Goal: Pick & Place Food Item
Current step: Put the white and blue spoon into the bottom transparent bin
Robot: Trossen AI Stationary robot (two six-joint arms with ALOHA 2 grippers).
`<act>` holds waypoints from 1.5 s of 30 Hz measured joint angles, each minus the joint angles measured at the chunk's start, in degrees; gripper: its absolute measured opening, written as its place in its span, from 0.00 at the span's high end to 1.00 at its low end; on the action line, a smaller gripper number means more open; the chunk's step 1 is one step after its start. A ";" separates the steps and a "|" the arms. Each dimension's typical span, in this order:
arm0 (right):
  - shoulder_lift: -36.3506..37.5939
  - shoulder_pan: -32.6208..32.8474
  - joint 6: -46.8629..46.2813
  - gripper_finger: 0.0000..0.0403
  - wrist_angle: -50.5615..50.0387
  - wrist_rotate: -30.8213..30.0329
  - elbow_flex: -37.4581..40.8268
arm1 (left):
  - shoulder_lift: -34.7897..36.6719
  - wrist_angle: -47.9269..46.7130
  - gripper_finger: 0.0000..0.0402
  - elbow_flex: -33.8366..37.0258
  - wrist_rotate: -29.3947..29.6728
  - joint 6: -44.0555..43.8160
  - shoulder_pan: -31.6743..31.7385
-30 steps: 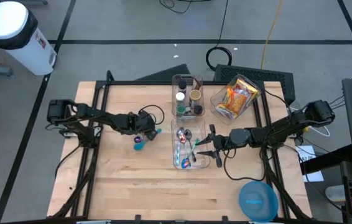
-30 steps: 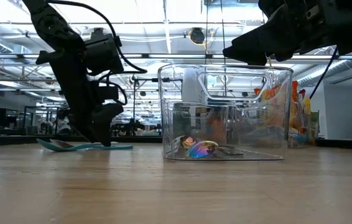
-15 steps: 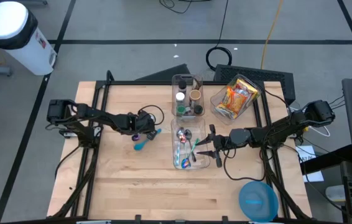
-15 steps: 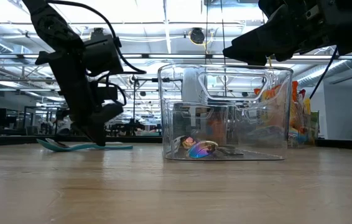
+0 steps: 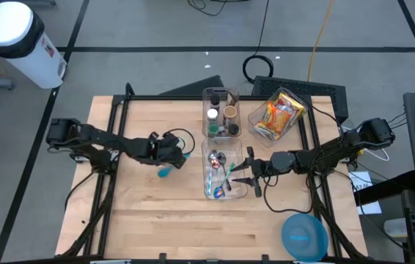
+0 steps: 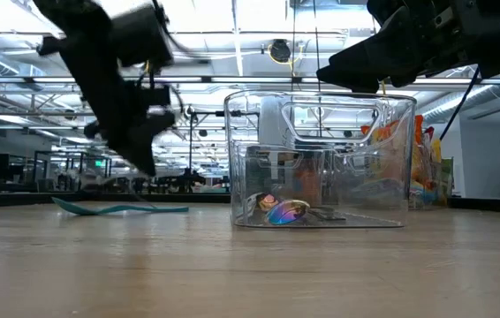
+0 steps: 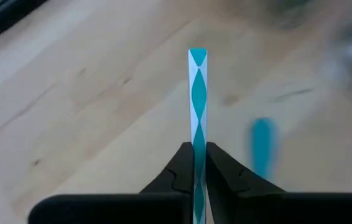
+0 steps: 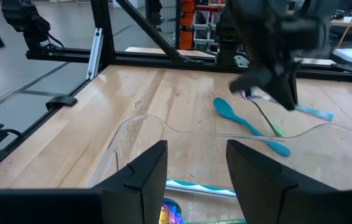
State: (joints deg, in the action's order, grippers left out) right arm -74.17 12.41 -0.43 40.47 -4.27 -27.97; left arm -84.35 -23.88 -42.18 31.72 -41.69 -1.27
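Utensil bin (image 5: 217, 176) between pincers — teal spoon (image 5: 165, 171) beside left pincer (image 5: 180, 156)

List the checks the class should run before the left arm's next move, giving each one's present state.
1. Left end effector shut on the striped utensil: ok.
2. Striped utensil lifted off the table: ok.
3. Teal spoon lying flat on the table, outside the grip: ok.
4. Clear bin upright: ok.
5. Bin top free of the right end effector: not ok, it hovers open at the bin's edge.
6. Which kind of utensil is held: cannot tell.
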 joint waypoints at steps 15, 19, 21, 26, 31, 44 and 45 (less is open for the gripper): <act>0.02 -0.03 0.02 0.61 2.37 -0.09 0.00 | 11.33 6.36 0.96 -2.97 6.66 7.53 -16.55; 0.02 0.10 2.75 0.61 7.02 -0.93 0.00 | 10.98 20.28 0.95 -3.12 -2.43 17.80 -18.51; 0.02 0.75 3.54 0.61 9.04 -2.12 0.00 | 10.53 25.77 0.96 -3.10 -7.23 21.94 -19.03; -1.75 3.91 7.92 0.51 14.85 -5.71 0.00 | 8.91 35.53 0.96 -3.10 -16.79 26.34 -20.01; -8.27 7.17 13.80 0.37 25.41 -6.12 -2.21 | 5.54 45.13 0.96 -3.06 -27.78 29.24 -20.14; -25.90 9.58 27.51 0.43 22.32 -1.48 -21.97 | 1.78 50.56 0.95 -3.06 -37.74 25.91 -17.08; -26.26 9.82 29.23 0.44 22.19 -1.46 -22.23 | 1.80 50.56 0.95 -3.06 -37.78 25.90 -17.12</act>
State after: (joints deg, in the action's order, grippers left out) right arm -100.43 22.23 28.80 62.66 -5.74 -50.20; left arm -82.54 26.68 -45.23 -6.06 -15.79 -18.39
